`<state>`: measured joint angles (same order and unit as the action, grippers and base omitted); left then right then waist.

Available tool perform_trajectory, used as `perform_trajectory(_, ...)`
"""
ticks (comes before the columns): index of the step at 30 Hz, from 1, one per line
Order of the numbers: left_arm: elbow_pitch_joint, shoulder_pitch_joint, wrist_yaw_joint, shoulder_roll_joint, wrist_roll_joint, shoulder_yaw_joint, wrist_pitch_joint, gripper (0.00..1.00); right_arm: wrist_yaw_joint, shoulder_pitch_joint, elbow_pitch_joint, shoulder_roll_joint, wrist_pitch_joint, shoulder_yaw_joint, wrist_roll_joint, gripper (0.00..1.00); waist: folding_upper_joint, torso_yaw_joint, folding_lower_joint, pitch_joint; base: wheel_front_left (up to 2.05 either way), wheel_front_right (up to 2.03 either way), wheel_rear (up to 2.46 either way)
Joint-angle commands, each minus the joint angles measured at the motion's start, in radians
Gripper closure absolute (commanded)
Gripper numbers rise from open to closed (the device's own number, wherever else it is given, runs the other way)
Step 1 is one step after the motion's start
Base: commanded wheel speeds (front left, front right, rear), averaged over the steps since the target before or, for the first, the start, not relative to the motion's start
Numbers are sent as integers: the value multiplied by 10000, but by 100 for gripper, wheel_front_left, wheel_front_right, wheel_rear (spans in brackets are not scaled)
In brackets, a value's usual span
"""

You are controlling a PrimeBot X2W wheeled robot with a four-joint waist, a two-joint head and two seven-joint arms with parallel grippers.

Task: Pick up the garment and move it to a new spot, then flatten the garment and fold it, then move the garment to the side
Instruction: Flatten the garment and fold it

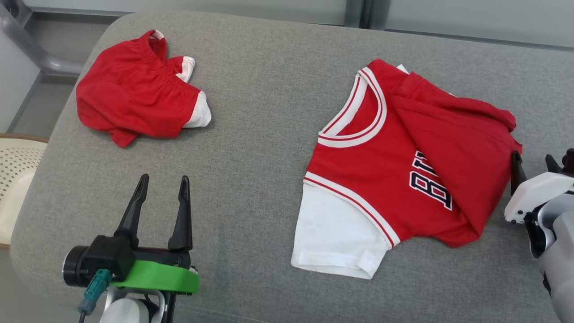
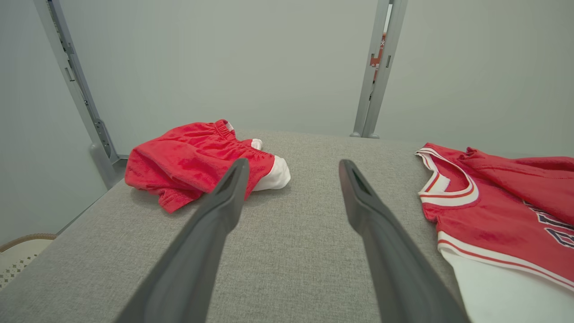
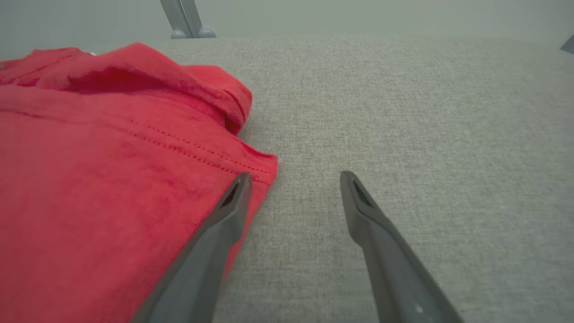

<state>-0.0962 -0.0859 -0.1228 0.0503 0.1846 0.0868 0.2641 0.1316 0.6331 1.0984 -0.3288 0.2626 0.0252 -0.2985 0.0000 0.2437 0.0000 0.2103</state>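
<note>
The garment is a red jersey with white trim, dark lettering and a white sleeve. It lies on the right half of the grey padded surface, its right side folded over the front. My right gripper stands open at the garment's right edge. In the right wrist view its left finger overlaps the red hem of the garment, and a corner of the hem reaches in between the open fingers of this gripper. My left gripper is open and empty at the lower left, well clear of the garment.
Crumpled red shorts with white trim lie at the far left of the surface, ahead of the left gripper. A cream perforated basket stands off the left edge. Grey metal posts rise behind the surface.
</note>
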Motion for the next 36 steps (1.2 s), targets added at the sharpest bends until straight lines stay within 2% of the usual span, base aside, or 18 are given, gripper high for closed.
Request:
perform_trajectory(1,9,-179,-12,6,-8,2,3,0,-18,170,151,-30,30,29,-19,0,0,102,0,106,0,0,0)
perform_trajectory(7,-3,-275,-35,6,15,31,3,0,-16,392,829,176,12,-151,-17,0,0,235,0,264,0,0,0)
perform_trajectory(8,-9,-282,-37,6,16,36,3,0,-16,416,888,220,8,-184,-39,33,0,246,0,280,0,0,0)
perform_trajectory(9,-20,-284,-38,6,19,40,3,0,-15,439,939,240,6,-223,-56,87,0,255,0,293,0,0,0)
perform_trajectory(10,-27,-280,-40,6,19,41,3,0,-13,456,975,244,6,-251,-60,100,0,260,0,296,0,0,0)
perform_trajectory(14,-73,-245,-39,6,3,20,3,0,-18,413,716,179,7,-307,-136,100,0,234,0,225,0,0,0)
perform_trajectory(20,-120,33,9,6,51,-62,3,0,-18,-346,-603,21,19,15,-220,100,0,-86,0,-177,0,0,0)
perform_trajectory(25,-151,263,54,8,92,-137,3,0,-18,-1695,-2294,83,21,594,-359,100,0,-565,0,-611,0,0,0)
perform_trajectory(36,-178,707,104,12,157,-285,3,0,-18,-5539,-5933,921,19,1410,-900,100,0,-1596,0,-1174,0,0,0)
